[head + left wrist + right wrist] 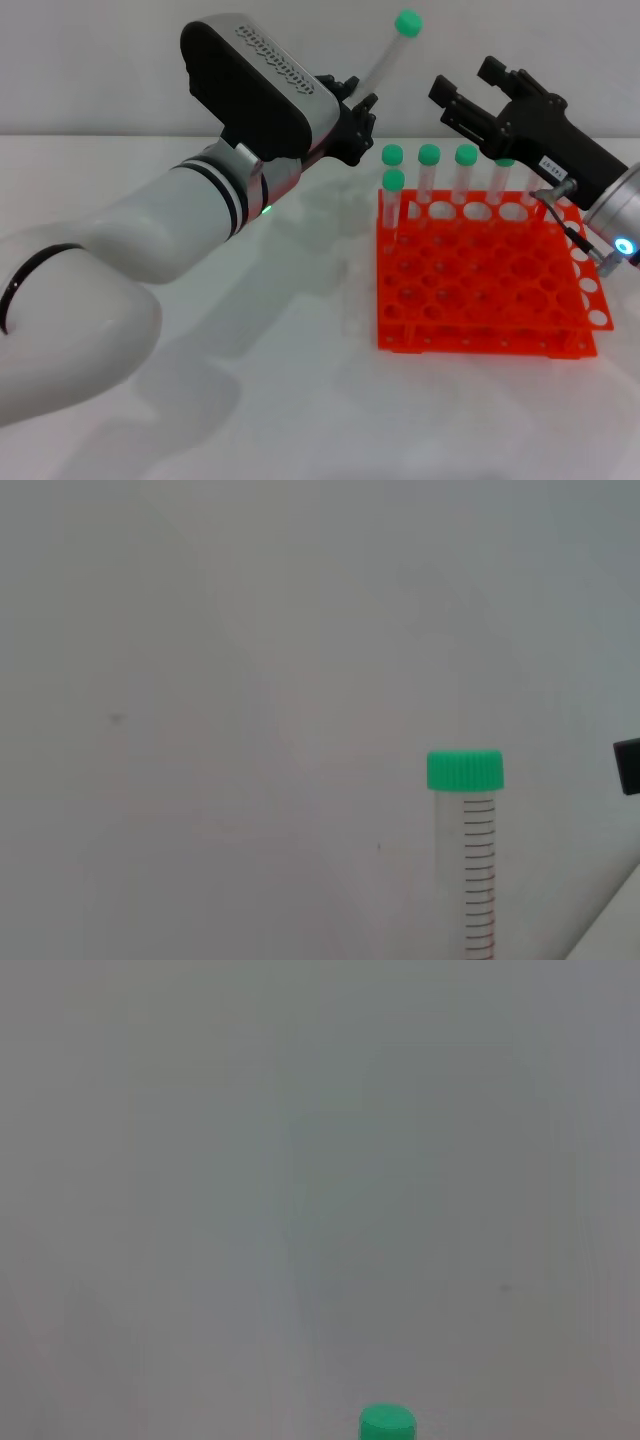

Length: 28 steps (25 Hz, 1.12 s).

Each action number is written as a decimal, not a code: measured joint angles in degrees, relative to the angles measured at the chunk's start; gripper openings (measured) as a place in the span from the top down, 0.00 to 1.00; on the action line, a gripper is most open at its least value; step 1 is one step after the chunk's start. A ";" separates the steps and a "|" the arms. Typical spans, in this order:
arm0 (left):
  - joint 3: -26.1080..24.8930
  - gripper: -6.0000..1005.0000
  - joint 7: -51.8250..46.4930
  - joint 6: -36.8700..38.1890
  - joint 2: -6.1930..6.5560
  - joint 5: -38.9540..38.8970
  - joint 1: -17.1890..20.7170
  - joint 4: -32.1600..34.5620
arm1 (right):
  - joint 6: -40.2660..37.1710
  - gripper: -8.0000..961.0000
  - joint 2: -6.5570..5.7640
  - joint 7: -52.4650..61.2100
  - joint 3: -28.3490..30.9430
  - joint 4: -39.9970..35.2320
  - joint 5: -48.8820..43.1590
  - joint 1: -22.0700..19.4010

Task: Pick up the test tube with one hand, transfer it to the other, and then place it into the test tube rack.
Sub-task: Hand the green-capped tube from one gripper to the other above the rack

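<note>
Test tube [385, 62]: clear, green-capped, tilted, cap uppermost, raised above the table. Test tube rack [487, 275]: orange-red, two-tier, upright on the table.

A white table [300, 400] carries everything, its far edge meeting a pale wall at twelve o'clock; directly on it stands one thing, an orange-red rack [480, 290] with two tiers and a grid of round holes, set toward three o'clock from the table's middle; the rack sits flat, its near edge facing six o'clock; green-capped tubes [429, 175] stand upright in its far row at twelve o'clock, and one more [393, 200] stands just in front of them at the rack's ten o'clock corner; soft grey shadows lie across the surface toward nine o'clock.
</note>
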 joint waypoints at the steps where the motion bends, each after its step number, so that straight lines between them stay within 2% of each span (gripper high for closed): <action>1: 0.21 0.81 0.00 -0.18 0.00 -0.07 0.00 -0.18 | 0.04 0.14 0.00 0.00 -0.15 -0.11 0.00 0.02; 12: 3.16 0.81 -0.37 -4.02 -0.17 -0.36 0.15 -1.25 | 3.66 0.14 0.44 -0.34 -2.10 -0.62 0.01 2.50; 28: 5.20 0.81 -0.44 -4.94 -0.17 -0.55 0.11 -2.62 | 4.47 0.15 0.65 -0.25 -3.01 -1.22 0.02 3.70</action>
